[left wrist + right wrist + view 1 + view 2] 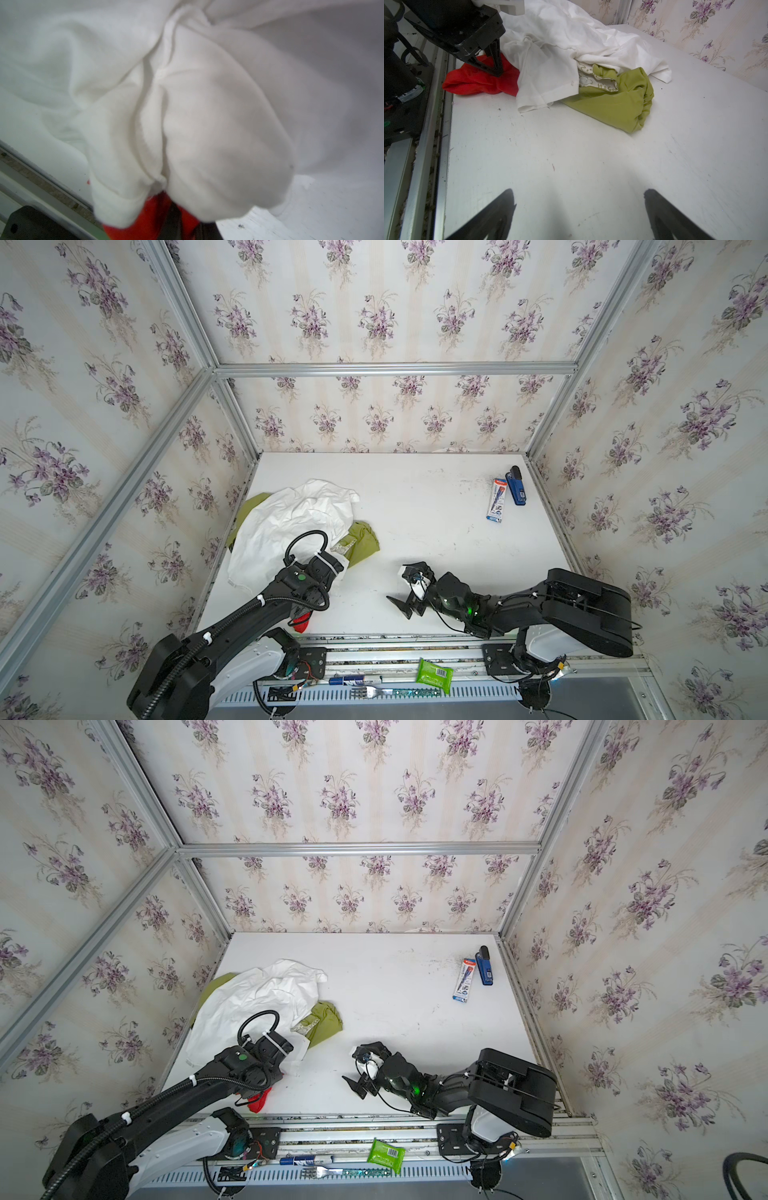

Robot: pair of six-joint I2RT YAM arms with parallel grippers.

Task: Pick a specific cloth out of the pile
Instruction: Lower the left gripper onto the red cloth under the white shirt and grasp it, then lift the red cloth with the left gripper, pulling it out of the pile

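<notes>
I'm pinching the bright red cloth [475,83]
My left claw [497,71] is clamping together on its crumpled folds, beside the pile [560,41].

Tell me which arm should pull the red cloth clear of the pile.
Left: the left gripper is shut on the red cloth; the right gripper hangs open over bare table, apart from it.

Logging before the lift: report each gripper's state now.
Left gripper: closed on the red cloth.
Right gripper: open, holding nothing.
</notes>
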